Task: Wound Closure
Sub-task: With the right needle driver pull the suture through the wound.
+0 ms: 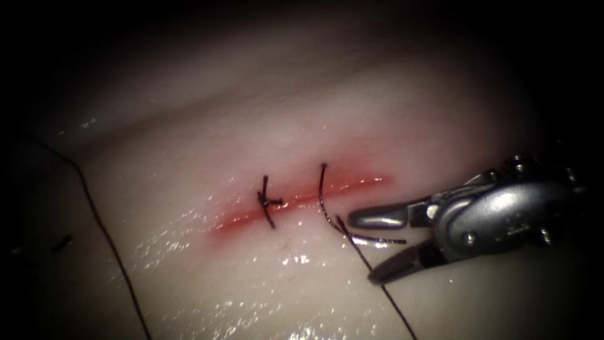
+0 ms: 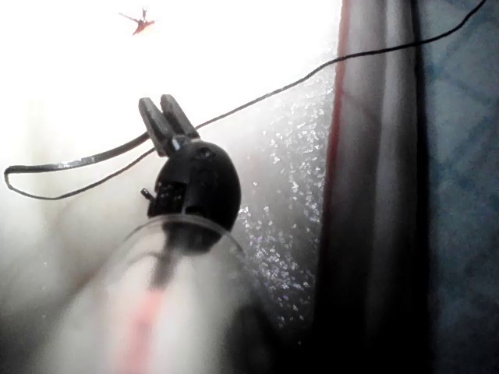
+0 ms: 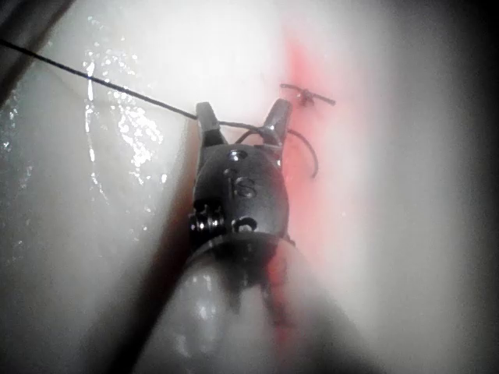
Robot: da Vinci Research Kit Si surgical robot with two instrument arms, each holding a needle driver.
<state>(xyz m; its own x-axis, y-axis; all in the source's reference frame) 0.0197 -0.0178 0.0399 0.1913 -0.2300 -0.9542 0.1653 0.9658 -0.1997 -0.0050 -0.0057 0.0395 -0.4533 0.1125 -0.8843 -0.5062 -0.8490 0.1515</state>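
My right steel needle driver jaws spread astride thin black thread near red cut; left black driver holding curved needle. Close squarely, no tissue.

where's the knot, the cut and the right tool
knot [image 1: 269, 202], endoscope view, its tied middle
cut [image 1: 362, 183], endoscope view, its open red stretch
right tool [image 1: 389, 244], endoscope view, gap between its open jaws

Right hand: grey metal, screws, stamped "16".
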